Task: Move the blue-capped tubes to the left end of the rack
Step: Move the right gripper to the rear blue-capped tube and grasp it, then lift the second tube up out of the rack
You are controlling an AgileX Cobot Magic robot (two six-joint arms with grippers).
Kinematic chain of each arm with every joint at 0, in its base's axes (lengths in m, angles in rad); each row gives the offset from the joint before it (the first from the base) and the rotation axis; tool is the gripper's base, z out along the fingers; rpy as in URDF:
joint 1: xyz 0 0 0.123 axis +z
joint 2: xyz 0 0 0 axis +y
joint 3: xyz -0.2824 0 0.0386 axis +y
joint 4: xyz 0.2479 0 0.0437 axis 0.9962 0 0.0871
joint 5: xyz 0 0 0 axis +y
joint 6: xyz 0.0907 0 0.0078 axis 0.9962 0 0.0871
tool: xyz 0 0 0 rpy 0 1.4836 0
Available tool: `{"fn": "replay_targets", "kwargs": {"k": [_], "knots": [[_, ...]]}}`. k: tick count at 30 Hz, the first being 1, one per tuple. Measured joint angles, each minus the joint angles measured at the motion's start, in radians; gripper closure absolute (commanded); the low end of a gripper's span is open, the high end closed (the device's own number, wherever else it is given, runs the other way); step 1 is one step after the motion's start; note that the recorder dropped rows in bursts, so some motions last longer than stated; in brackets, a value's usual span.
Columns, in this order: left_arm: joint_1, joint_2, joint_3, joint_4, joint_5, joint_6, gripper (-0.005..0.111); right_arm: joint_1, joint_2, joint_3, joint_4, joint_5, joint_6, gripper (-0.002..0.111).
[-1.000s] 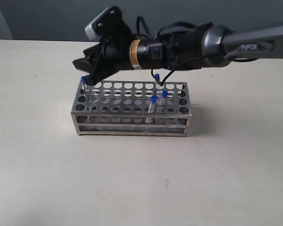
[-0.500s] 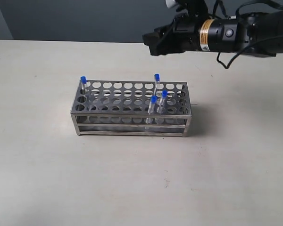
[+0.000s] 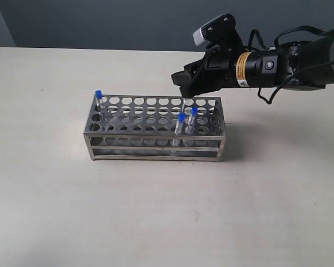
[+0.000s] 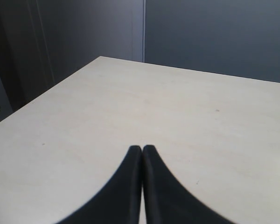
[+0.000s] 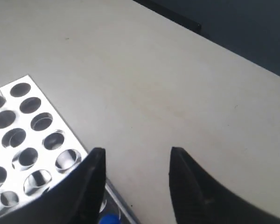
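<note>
The steel rack (image 3: 150, 129) stands mid-table. One blue-capped tube (image 3: 99, 97) sits in its far-left corner hole. Two more tubes (image 3: 180, 120) (image 3: 193, 114) stand near the right end at the front. A fourth tube (image 3: 187, 104) stands in the back row, and my right gripper (image 3: 185, 89) hangs right over it, covering its cap. In the right wrist view the right gripper (image 5: 136, 156) is open above the rack's edge (image 5: 32, 122), with a blue cap (image 5: 107, 218) beside one finger. The left gripper (image 4: 142, 148) is shut on nothing, over bare table.
The pale table (image 3: 156, 211) surrounds the rack on all sides. The right arm (image 3: 278, 64) reaches in from the right, above the rack's right end. A dark wall runs behind the table's far edge. The left arm is outside the exterior view.
The right arm left the tube at the rack's left end, rose and swung right, and has now come down over the back-row tube near the right end.
</note>
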Motion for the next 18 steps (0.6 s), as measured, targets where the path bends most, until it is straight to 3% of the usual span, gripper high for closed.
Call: {"fn": "replay_targets", "kwargs": {"k": [7,9,12,18], "knots": [[0.000,0.000,0.000,0.000,0.000,0.000,0.106,0.000,0.024,0.050,-0.020,0.008,0.000,0.065],[0.000,0.000,0.000,0.000,0.000,0.000,0.106,0.000,0.043,0.050,-0.020,0.008,0.000,0.074],[0.000,0.000,0.000,0.000,0.000,0.000,0.106,-0.002,0.051,0.050,-0.009,0.006,-0.002,0.109],[0.000,0.000,0.000,0.000,0.000,0.000,0.106,-0.002,0.034,0.048,-0.015,0.003,-0.002,0.108]]}}
